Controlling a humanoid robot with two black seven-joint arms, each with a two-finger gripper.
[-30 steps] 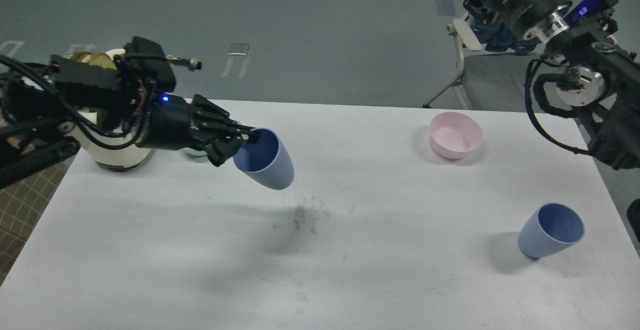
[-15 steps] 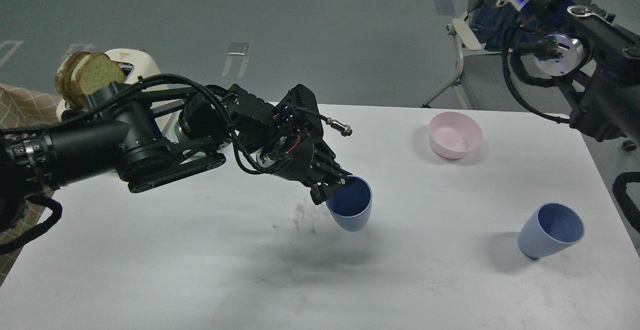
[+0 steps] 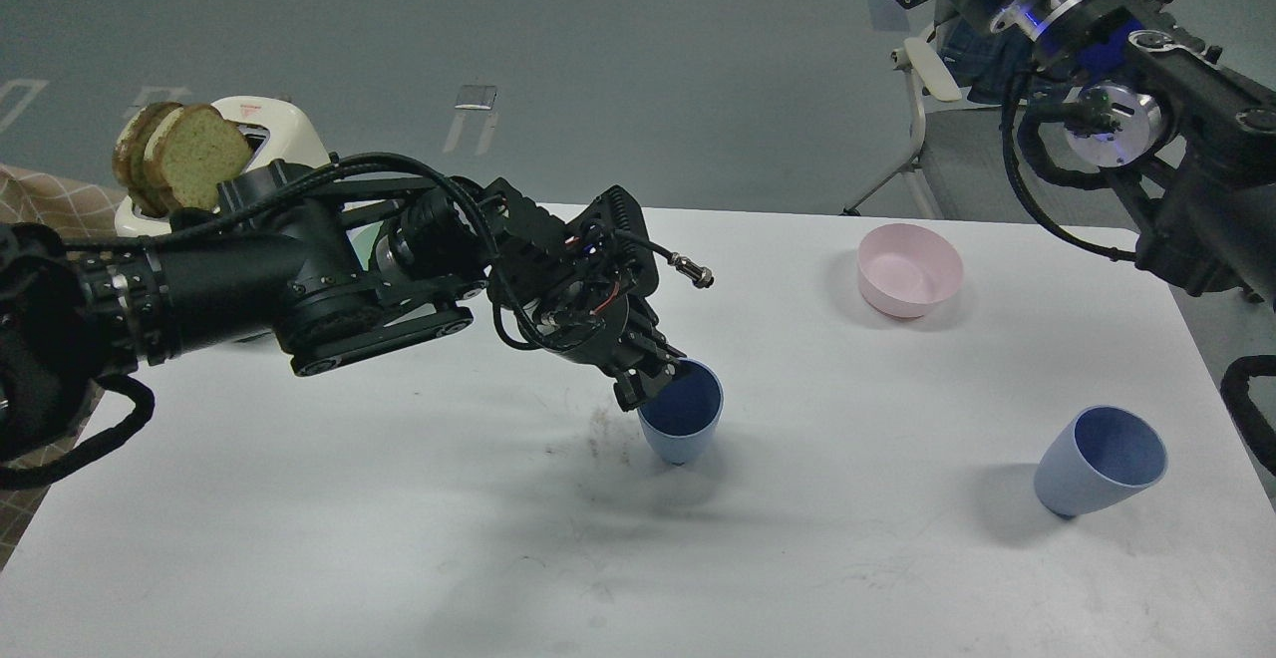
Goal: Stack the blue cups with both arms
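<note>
One blue cup [image 3: 682, 419] stands upright near the middle of the white table [image 3: 399, 538], its base on or just above the surface. My left gripper [image 3: 653, 385] is shut on this cup's near-left rim, the left arm reaching in from the left. The second blue cup [image 3: 1100, 461] stands alone at the right front, leaning slightly. My right arm [image 3: 1146, 130] is raised at the top right, above and behind the table; its far end runs out at the top edge, so its gripper is out of view.
A pink bowl [image 3: 908, 268] sits at the back right. A white toaster [image 3: 261, 130] with bread slices [image 3: 179, 152] stands at the back left. A dark smudge [image 3: 603, 431] marks the table left of the held cup. A chair [image 3: 937, 140] stands behind the table.
My left arm has swept right and down from the back left, turning the held cup from tilted to upright and lowering it to the table. The right arm shifted slightly.
</note>
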